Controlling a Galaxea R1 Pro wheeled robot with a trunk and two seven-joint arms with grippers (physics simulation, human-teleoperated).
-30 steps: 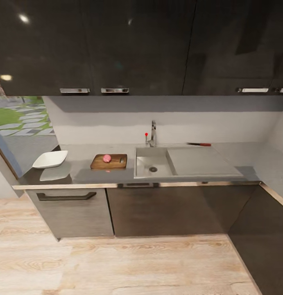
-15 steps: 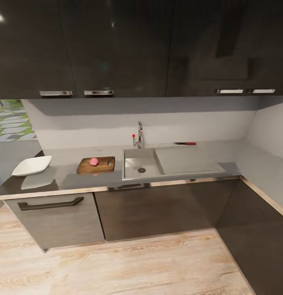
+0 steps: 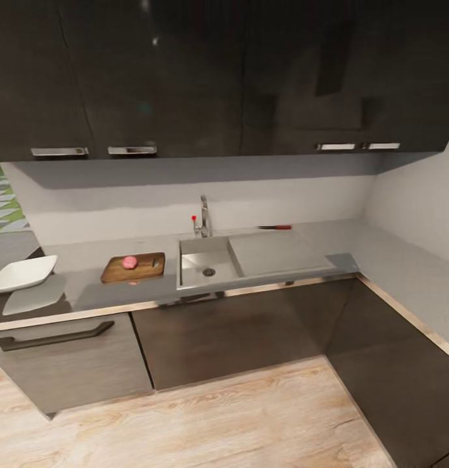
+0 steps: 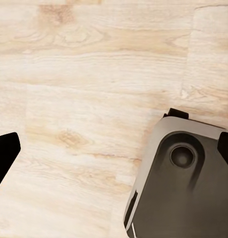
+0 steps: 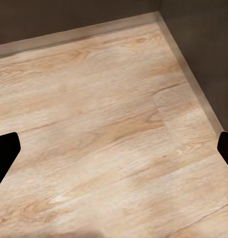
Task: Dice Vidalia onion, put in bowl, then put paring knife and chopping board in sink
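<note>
On the tabletop [image 3: 88, 292], the sink [image 3: 205, 265] sits near the middle, its drainboard [image 3: 276, 252] at 3 o'clock of the basin and the tap [image 3: 203, 221] at 12 o'clock behind it. The chopping board [image 3: 134, 267] lies just at 9 o'clock of the sink, the Vidalia onion [image 3: 129, 262] on it. Farther at 9 o'clock rests the bowl [image 3: 23, 273]. What seems to be the paring knife [image 3: 275, 227] lies behind the drainboard, by the wall.

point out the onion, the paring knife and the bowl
Vidalia onion [image 3: 129, 262], head view, middle of the pink lump
paring knife [image 3: 275, 227], head view, where blade meets red handle
bowl [image 3: 21, 273], head view, inner white surface
</note>
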